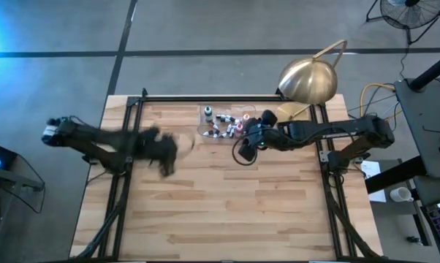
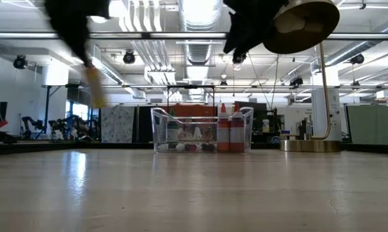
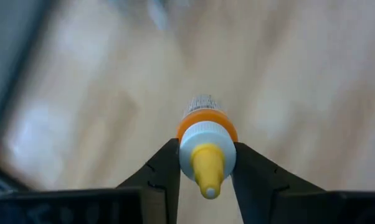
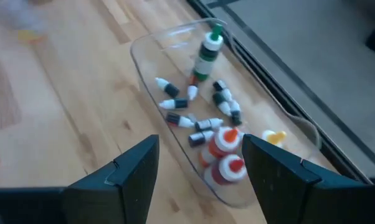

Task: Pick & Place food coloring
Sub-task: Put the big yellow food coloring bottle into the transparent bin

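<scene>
My left gripper (image 1: 169, 150) hangs over the left-middle of the table, shut on one food coloring bottle (image 3: 203, 134) with an orange body, white collar and yellow dropper tip. The other food coloring bottles (image 4: 203, 121) are in a clear plastic tub (image 1: 205, 132) near the far edge. Several small dark ones lie on its floor, two red ones (image 2: 229, 132) stand upright, and a taller green-capped one (image 4: 207, 53) stands at one end. My right gripper (image 4: 200, 162) is open, above the tub's near right side (image 1: 244, 148), touching nothing. My left gripper pinches the bottle between its two fingers at the white collar (image 3: 203, 149), just below the yellow tip. The bottle is lifted clear of the table and, in the low view, hangs tilted below the fingers (image 2: 95, 87).
A gold dome lamp (image 1: 308, 80) overhangs the far right corner behind the tub, its base (image 2: 310, 145) on the table. Black frame rails (image 1: 125, 146) run along the left, right and far sides. Bare wood (image 1: 220, 212) fills the near half.
</scene>
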Robot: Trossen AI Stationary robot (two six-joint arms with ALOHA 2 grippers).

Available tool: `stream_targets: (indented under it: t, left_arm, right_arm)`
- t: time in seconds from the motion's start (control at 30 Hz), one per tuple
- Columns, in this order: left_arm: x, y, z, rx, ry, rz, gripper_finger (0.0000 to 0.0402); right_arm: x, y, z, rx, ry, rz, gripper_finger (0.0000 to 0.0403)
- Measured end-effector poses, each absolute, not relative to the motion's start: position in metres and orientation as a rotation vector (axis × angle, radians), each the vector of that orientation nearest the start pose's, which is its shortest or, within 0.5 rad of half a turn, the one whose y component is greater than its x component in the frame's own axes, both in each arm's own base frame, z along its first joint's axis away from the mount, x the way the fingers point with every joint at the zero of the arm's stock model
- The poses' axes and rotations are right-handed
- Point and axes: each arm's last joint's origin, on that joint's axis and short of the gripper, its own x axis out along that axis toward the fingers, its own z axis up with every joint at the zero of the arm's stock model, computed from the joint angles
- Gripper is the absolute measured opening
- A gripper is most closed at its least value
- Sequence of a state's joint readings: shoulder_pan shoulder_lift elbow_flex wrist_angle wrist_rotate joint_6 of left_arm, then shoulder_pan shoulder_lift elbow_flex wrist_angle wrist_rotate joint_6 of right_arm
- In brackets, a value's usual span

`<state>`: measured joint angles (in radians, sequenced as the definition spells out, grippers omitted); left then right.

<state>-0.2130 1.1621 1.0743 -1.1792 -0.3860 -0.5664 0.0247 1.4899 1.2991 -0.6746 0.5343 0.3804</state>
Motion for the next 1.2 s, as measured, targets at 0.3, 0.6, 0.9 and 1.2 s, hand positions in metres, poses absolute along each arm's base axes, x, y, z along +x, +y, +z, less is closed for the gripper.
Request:
stream_targets:
  t: [0.3,0.6,0.9,1.2]
  left_arm:
    - [0.263,0.099,0.361,0.059,0.949,0.576,0.0093]
    - [0.342,0.149,0.333,0.040,1.026,0.400,0.0092]
    - [0.376,0.157,0.275,-0.020,1.158,0.307,0.0092]
    - [0.393,0.166,0.243,0.039,1.198,0.334,0.0092]
  right_arm:
    - [0.296,-0.008,0.315,0.199,0.715,-0.722,0.0224]
    - [0.293,-0.008,0.306,0.270,0.723,-0.776,0.0224]
    - [0.284,-0.005,0.292,0.310,0.737,-0.813,0.0224]
    - [0.283,-0.004,0.288,0.331,0.733,-0.827,0.0224]
